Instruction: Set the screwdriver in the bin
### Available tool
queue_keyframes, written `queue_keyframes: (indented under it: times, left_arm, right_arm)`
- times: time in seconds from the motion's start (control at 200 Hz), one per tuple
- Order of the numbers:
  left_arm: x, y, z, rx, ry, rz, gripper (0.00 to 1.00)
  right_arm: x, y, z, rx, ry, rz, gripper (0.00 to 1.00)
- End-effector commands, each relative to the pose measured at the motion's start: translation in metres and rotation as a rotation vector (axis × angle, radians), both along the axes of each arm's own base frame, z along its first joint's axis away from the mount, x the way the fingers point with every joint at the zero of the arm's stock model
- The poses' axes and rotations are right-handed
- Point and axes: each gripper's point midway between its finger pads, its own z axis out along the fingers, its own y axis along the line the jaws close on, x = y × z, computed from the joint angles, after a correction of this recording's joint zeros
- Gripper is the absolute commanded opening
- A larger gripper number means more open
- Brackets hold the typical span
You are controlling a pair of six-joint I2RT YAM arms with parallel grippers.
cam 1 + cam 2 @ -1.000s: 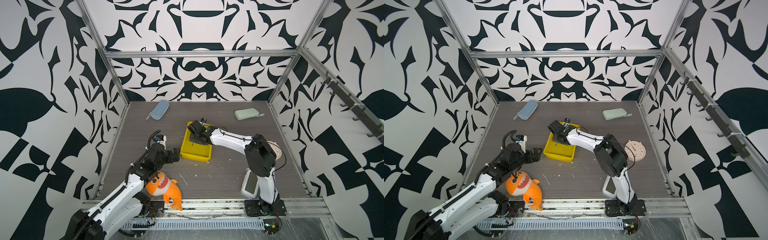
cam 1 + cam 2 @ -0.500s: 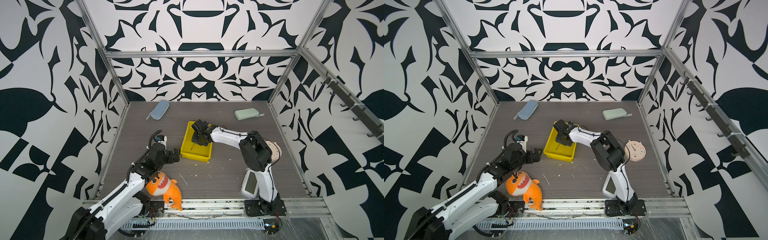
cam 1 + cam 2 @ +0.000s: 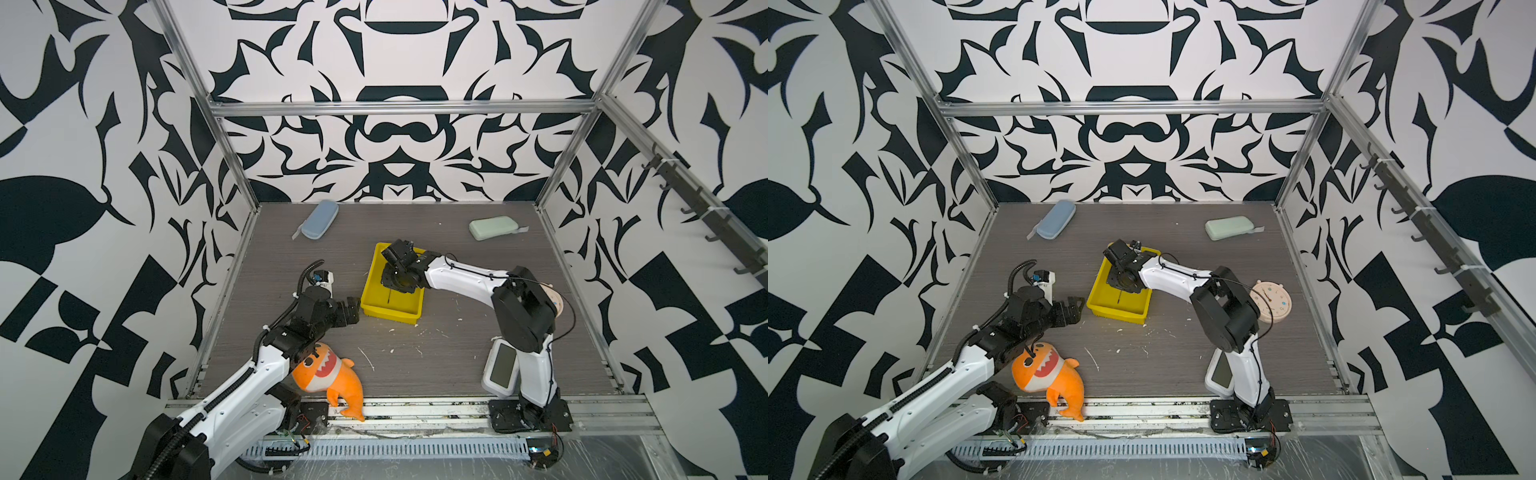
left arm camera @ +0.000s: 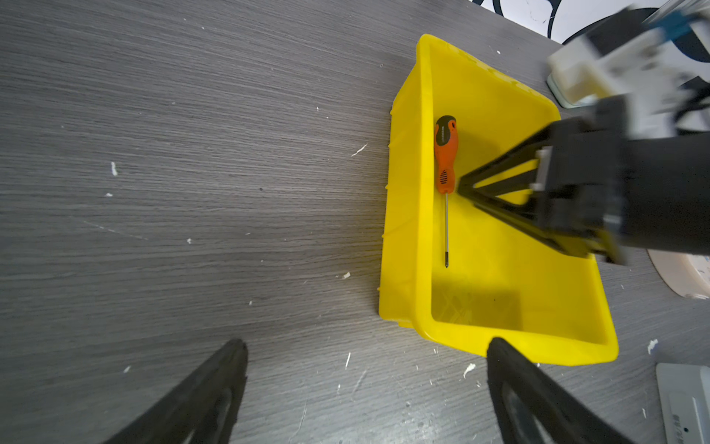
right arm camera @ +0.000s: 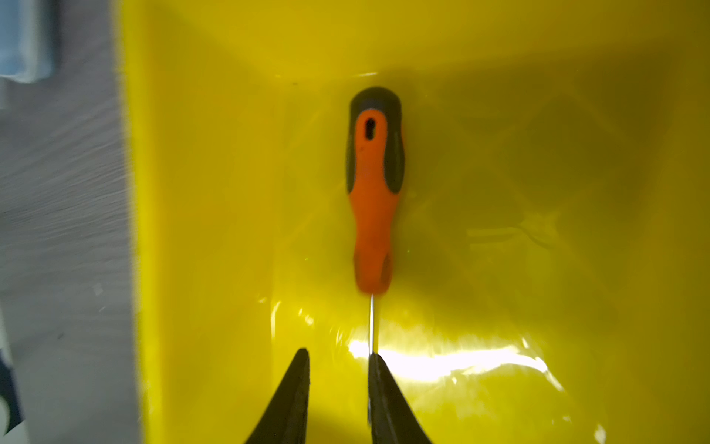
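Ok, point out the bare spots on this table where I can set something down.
Bare: the back strip between the blue case and green case; the front middle between the shark plush and white device. Crowded: the yellow bin, holding the screwdriver and right gripper, with the left gripper beside its corner.

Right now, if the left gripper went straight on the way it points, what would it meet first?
Probably the bin: its near corner and wall lie just ahead of the open left gripper, though depth is hard to judge.
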Motion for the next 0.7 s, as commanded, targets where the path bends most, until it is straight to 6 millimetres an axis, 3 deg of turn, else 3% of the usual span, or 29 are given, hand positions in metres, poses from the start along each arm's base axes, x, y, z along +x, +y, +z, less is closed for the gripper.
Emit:
queue_keyframes:
  times: [0.0,0.265,0.355,0.44,0.525,0.695]
  left_arm:
    - [0.0,-0.002,0.003,0.001,0.02,-0.001,1.0]
    - [0.0,0.008,0.002,0.016,0.031,0.053,1.0]
    - [0.001,0.01,0.003,0.018,0.026,0.066,1.0]
    - [0.001,0.01,0.002,0.018,0.028,0.067,1.0]
    - [0.0,0.009,0.001,0.018,0.033,0.062,1.0]
    - [0.001,0.012,0.0,0.028,0.038,0.078,1.0]
  right_arm:
    - [-0.009,-0.017,0.044,0.014,-0.081,-0.002,0.3]
    - [-0.059,-0.089,0.087,-0.001,-0.213,-0.008,0.29]
    - [-0.071,-0.136,0.106,-0.075,-0.314,-0.07,0.3]
    - [-0.082,-0.182,0.114,-0.161,-0.418,-0.153,0.42]
    - [-0.095,-0.224,0.101,-0.238,-0.491,-0.237,0.5]
    - [-0.105,-0.245,0.1,-0.34,-0.62,-0.143,0.55]
